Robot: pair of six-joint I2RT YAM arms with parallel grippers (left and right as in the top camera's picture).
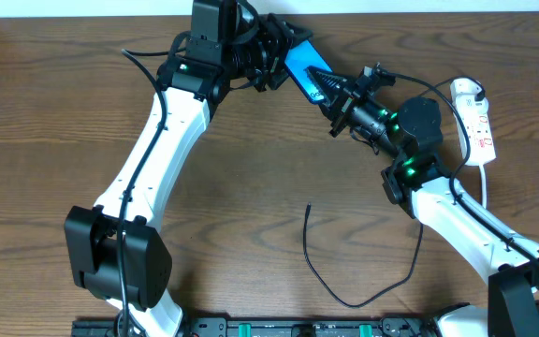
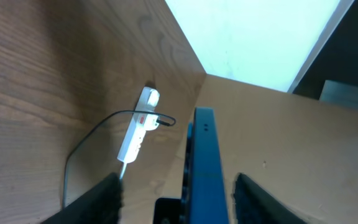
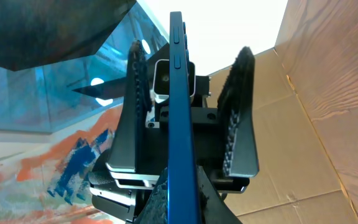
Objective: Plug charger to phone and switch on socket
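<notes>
Holding the phone (image 1: 299,64) tilted in the air, well apart from the socket (image 1: 476,117): right gripper (image 3: 179,202) seemingly clenched on one end, left gripper (image 2: 179,196) spread wide astride the other, not touching. Slim, bright blue, with side buttons; likely rigid, light, slippery and fragile, best pinched across its flat faces

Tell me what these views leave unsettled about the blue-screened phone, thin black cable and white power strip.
- Blue-screened phone port: left gripper and right gripper cover its ends overhead; wrist views are edge-on.
- Which gripper clamps it: contact unclear in both wrist views.
- White power strip switch: too small overhead and left wrist.
- Thin black cable plug tip: too small overhead.
</notes>
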